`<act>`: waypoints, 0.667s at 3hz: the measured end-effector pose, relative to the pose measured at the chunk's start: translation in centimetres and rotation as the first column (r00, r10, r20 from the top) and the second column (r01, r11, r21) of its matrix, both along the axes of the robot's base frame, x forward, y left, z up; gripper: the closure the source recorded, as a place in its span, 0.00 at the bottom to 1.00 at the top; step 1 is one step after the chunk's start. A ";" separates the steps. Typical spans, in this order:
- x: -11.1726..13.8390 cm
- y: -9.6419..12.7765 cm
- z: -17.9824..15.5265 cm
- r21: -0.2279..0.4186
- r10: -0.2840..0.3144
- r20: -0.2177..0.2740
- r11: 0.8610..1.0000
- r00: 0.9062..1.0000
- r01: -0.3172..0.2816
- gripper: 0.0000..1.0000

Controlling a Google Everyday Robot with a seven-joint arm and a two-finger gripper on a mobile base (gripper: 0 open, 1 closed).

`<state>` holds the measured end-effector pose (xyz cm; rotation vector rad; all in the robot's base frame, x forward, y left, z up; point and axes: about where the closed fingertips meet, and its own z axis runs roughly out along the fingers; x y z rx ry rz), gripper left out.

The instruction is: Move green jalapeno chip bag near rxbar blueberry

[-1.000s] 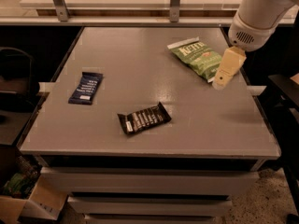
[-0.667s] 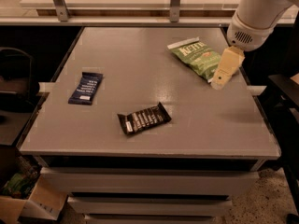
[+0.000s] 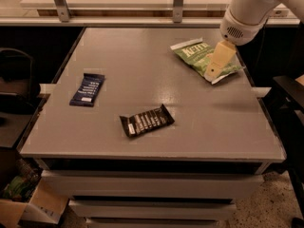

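The green jalapeno chip bag (image 3: 198, 57) lies flat at the far right of the grey table (image 3: 156, 89), its white "Kettle" lettering facing up. The rxbar blueberry (image 3: 87, 90), a dark navy bar with white text, lies near the table's left edge. My gripper (image 3: 216, 65), with cream-coloured fingers under a white arm, hangs over the right end of the chip bag and covers part of it. The bag and the bar lie far apart, across the table's width.
A black-wrapped bar with white lettering (image 3: 146, 120) lies near the table's front middle. A rail with metal posts (image 3: 178, 3) runs behind the table. A dark chair (image 3: 290, 103) stands to the right; a cardboard box (image 3: 28, 205) sits on the floor at lower left.
The gripper has moved slightly left and back over the bag's right end. The bag and both bars have not moved.
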<state>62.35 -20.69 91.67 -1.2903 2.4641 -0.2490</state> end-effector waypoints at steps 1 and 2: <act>2.1 1.1 -0.9 0.027 0.001 0.011 1.000 1.000 -0.002 0.00; 3.6 2.5 -2.1 0.060 -0.016 0.003 0.998 1.000 0.016 0.00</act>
